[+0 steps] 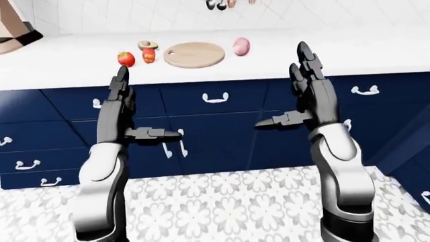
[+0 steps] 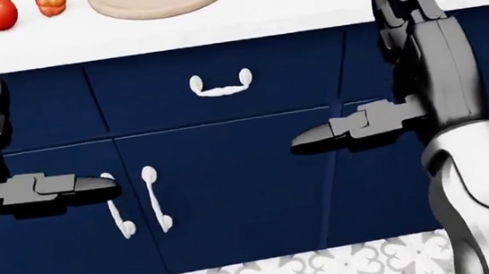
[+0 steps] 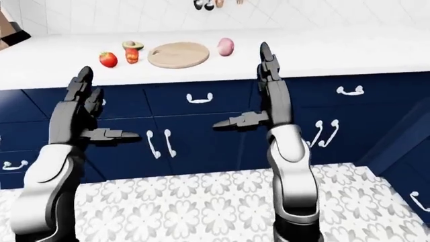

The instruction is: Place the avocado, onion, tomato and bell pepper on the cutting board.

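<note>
A round wooden cutting board (image 1: 194, 54) lies bare on the white counter (image 1: 349, 50). Left of it sit a red tomato (image 1: 125, 58), an orange-red bell pepper (image 1: 148, 55) and a halved avocado (image 1: 147, 45). A pinkish onion (image 1: 241, 46) rests just right of the board. Both hands are raised before the blue cabinets, short of the counter and touching nothing. My left hand (image 1: 144, 108) is open, fingers up and thumb out to the right. My right hand (image 1: 282, 88) is open too, its thumb pointing left.
Blue drawers and doors with white handles (image 1: 215, 98) run under the counter. Patterned floor tiles (image 1: 222, 201) lie below. Another blue cabinet (image 1: 410, 156) juts in at the right. Utensils (image 1: 218, 4) hang on the tiled wall above the board.
</note>
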`<state>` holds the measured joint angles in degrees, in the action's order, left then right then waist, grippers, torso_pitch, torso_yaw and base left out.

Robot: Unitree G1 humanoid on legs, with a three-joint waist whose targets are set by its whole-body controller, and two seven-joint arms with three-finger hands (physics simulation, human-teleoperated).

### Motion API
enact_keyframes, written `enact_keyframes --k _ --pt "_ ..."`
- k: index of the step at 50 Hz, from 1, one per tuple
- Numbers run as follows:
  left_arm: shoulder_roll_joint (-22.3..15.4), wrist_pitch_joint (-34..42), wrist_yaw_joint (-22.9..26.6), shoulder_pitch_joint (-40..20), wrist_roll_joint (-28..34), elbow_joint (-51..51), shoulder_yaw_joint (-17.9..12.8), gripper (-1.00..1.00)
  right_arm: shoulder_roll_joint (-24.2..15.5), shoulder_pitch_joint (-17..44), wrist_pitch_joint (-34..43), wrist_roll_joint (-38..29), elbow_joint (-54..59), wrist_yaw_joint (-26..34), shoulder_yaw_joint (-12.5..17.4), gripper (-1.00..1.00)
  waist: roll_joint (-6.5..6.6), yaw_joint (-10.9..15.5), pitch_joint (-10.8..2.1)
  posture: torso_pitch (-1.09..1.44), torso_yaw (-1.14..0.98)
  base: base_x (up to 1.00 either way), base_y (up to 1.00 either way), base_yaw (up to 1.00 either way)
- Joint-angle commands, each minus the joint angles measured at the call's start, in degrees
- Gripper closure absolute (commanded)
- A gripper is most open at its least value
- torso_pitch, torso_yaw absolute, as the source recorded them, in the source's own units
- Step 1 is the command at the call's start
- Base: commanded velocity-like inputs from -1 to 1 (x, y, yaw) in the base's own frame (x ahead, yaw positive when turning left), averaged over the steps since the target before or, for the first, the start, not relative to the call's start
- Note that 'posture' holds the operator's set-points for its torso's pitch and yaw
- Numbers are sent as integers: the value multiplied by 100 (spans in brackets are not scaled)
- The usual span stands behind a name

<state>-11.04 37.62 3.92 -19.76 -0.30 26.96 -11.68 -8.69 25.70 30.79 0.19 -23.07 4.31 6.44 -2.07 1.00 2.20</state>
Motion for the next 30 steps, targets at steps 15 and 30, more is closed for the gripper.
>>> enact_keyframes --k 15,30 --pt "-562 864 -45 -626 -226 1020 -399 -100 -222 531 493 127 -520 -30 140 -100 778 -224 -73 0 0 31 20 0" --pt "-730 1049 -128 -766 -263 1220 -477 -100 -393 657 702 216 -742 4 269 -100 9 -44 -122 0 0 20 0 0"
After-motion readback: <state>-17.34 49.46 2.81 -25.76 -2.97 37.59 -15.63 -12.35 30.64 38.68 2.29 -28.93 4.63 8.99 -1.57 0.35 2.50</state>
